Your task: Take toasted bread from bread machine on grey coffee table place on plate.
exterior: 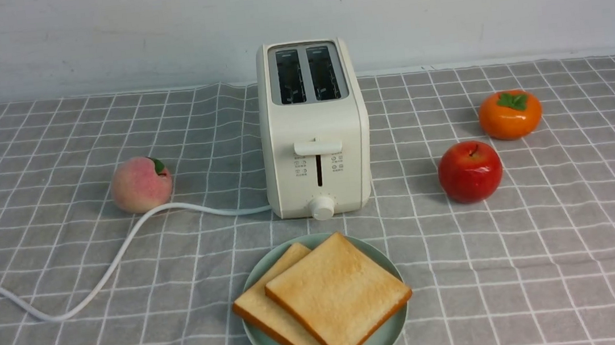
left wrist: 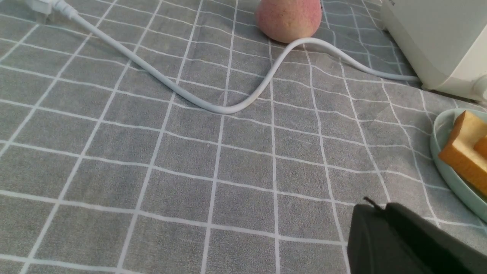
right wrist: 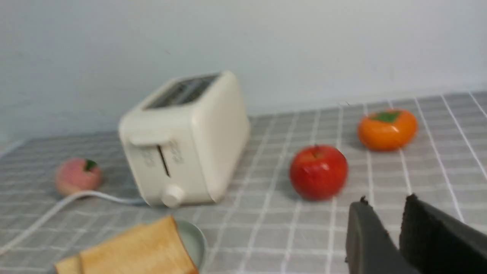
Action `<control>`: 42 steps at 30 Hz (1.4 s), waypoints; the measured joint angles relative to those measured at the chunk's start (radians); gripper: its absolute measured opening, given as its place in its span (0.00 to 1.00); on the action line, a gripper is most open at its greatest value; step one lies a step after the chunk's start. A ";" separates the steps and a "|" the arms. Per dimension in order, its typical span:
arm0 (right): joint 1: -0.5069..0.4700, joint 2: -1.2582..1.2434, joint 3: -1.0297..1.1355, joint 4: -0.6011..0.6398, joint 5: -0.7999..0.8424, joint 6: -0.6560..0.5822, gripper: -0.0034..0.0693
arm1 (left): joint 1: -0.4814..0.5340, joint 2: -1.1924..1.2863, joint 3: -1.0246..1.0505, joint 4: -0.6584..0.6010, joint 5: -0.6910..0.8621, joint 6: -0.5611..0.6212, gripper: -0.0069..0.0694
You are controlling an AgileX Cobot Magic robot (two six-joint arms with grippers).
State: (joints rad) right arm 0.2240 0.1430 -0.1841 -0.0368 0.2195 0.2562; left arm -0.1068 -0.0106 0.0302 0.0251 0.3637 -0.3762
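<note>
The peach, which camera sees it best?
The front view: the whole peach shows sharply, leaf included, left of the toaster beside the cord. The left wrist view cuts off its top. The right wrist view shows it whole but blurred and small.

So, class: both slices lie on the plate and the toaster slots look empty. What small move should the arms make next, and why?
Probably just draw both arms back to rest: the two slices of toasted bread already overlap on the plate, and the bread machine holds nothing more.

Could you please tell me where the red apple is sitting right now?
In the front view the red apple stands on the grey coffee table, right of the bread machine, just in front of the orange persimmon.
</note>
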 joint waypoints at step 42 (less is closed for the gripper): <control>-0.168 -0.153 0.201 -0.061 0.157 -0.026 0.33 | 0.000 0.000 0.001 0.000 0.000 0.000 0.19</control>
State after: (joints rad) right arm 0.0561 -0.0101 0.0169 -0.0976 0.3762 0.2299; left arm -0.1068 -0.0106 0.0314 0.0251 0.3633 -0.3762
